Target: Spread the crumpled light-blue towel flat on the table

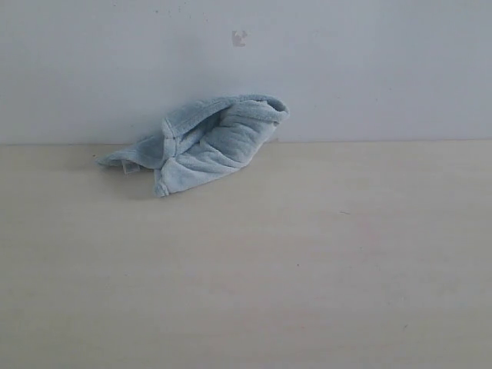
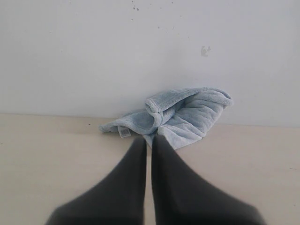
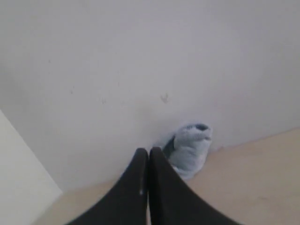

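You are looking at the towel (image 1: 204, 146) lying bunched at the far edge of the bench (image 1: 307, 269), right up against the wall (image 1: 346, 69) and left of the middle in the exterior view. Its white label (image 2: 123, 132) is showing at the low corner on the left. The left jaws and the right jaws are both sitting pressed together, pinching nothing, and hanging well short of the cloth. If you are driving in like that, you are risking shoving the heap harder into the wall instead of catching it. The wall is leaving little room behind, so a deep reach is likely to be striking it. The folds are overlapping, so a pinch in the thick middle is probably gathering several layers and lifting a lump; the hemmed edge is looking like the safer aim. With the towel sitting leftward, the right arm is having to reach across, and the two arms are risking crowding each other.
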